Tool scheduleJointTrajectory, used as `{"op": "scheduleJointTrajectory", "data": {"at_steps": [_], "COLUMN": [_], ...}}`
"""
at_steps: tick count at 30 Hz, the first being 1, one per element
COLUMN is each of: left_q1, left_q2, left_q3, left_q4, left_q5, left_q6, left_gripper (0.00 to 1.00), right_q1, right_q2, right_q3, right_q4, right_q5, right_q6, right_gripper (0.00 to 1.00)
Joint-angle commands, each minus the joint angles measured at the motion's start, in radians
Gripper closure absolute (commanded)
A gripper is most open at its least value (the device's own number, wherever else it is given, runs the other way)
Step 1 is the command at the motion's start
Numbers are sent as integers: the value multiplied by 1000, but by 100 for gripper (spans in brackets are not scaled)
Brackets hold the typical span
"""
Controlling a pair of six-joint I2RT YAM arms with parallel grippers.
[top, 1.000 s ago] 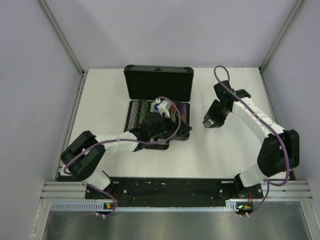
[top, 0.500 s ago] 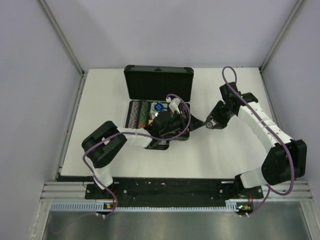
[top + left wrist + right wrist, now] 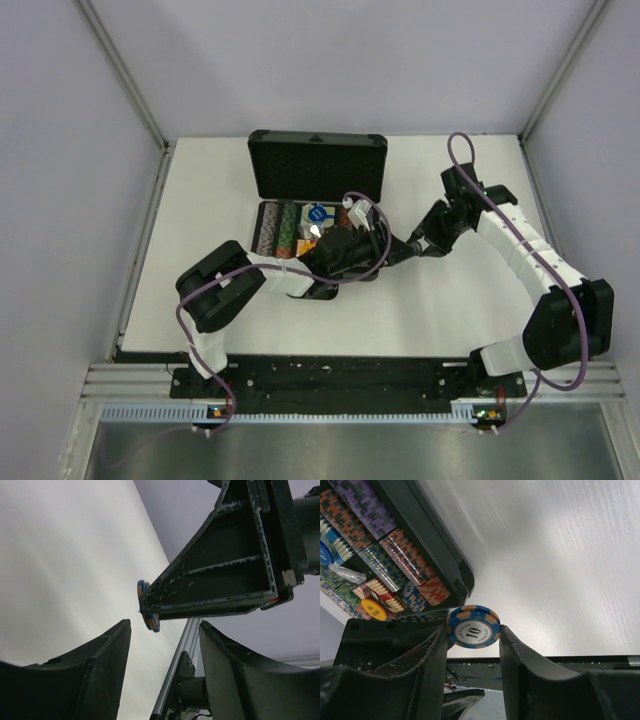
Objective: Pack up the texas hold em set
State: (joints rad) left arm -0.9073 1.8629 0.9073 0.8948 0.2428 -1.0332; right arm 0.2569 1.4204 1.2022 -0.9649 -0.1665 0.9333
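Over on the left, the black case (image 3: pixel 318 165) lies open on the table (image 3: pixel 470 300), lid propped up at the far side and the tray toward the arms, its rows of chips (image 3: pixel 395 550) packed on edge and a yellow button (image 3: pixel 374 609) among them. The left arm reaches across the tray, so the left claw (image 3: pixel 164 630) pokes out past the case's right-hand edge; its jaws stand partly open with nothing between them. Just ahead of its tips, and a bit above them in its own camera, hangs the one loose piece, a blue-and-orange chip (image 3: pixel 473 626) marked 10, seen there edge-on. That chip is pinched by its rim in the right claw (image 3: pixel 472 630), which is closed on it from both sides, its printed face turned back toward the right wrist. It hangs just off the near right corner of the tray, over bare table, not over any slot. To my eye everything turns on that gap. The chip is straight in front of the left claw but not yet between its jaws, and the matching blue-and-orange stack sits in the corner of the tray nearest the right claw. Whether this is a hand-over or a direct drop I cannot tell; the left arm looks nearer to that slot, and the chip would have to go in on edge like its neighbours.
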Motion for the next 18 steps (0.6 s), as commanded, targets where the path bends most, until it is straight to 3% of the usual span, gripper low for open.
{"op": "scheduleJointTrajectory", "data": {"at_steps": [1,10,14,17,18], "left_q1": [-5,-7,-7,-5,-5], "left_q2": [24,19,18,15,15], "left_q3": [79,122,134,151,157], "left_q4": [32,-77,-102,-137,-142], "left_q5": [-22,-45,-39,-33,-25], "left_q6": [-34,-22,-16,-2,4], "left_gripper": [41,60,80,100,100], "right_q1": [-10,-15,-13,-15,-13], "right_q2": [-17,-18,-12,-11,-11], "right_q3": [20,-32,-36,-41,-44], "right_q4": [29,78,80,87,98], "right_q5": [-30,-64,-57,-54,-60], "right_q6": [25,50,47,41,32], "right_gripper": [88,88,88,89,90]}}
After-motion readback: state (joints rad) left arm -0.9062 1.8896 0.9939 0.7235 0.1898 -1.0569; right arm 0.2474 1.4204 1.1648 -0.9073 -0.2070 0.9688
